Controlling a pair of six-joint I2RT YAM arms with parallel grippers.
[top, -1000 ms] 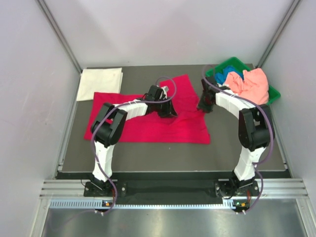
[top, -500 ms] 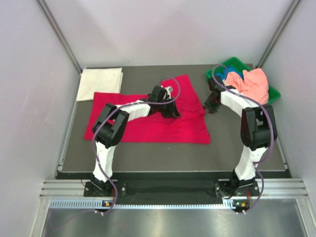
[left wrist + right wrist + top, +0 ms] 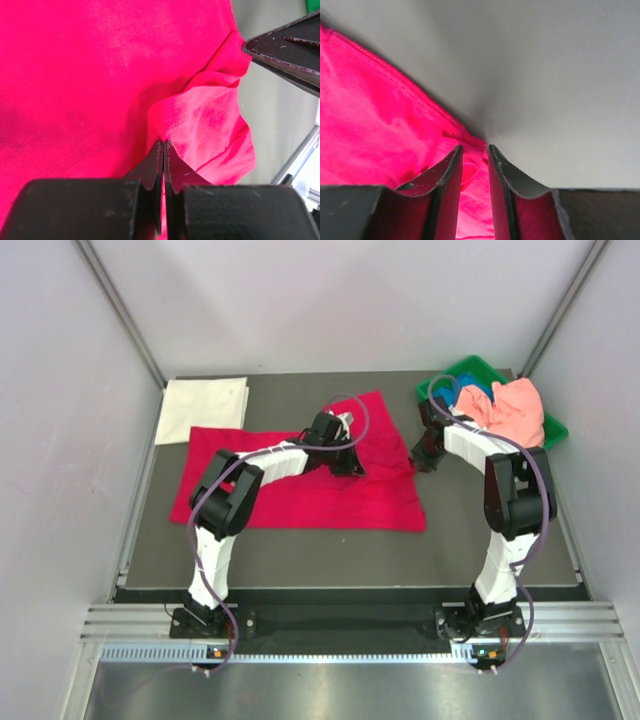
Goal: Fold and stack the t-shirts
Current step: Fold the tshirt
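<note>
The crimson-red t-shirt (image 3: 300, 495) lies spread on the dark table. My left gripper (image 3: 348, 465) is low over its right half. In the left wrist view it (image 3: 164, 142) is shut on a raised fold of the red cloth (image 3: 200, 115). My right gripper (image 3: 424, 458) is at the shirt's right edge. Its jaws (image 3: 475, 147) stand a little apart, with the red hem (image 3: 470, 165) between them. A white t-shirt (image 3: 205, 410) lies folded square at the back left. A salmon-pink one (image 3: 510, 410) and a blue one (image 3: 458, 392) are heaped in the bin.
The green plastic bin (image 3: 552, 432) stands at the back right corner, close behind my right arm. Grey walls enclose the table on three sides. Bare dark tabletop (image 3: 330, 555) runs along the front of the red shirt.
My left gripper has shifted slightly right and closed on a fold of the red shirt. The right gripper has moved a little to the right, to the shirt's edge.
</note>
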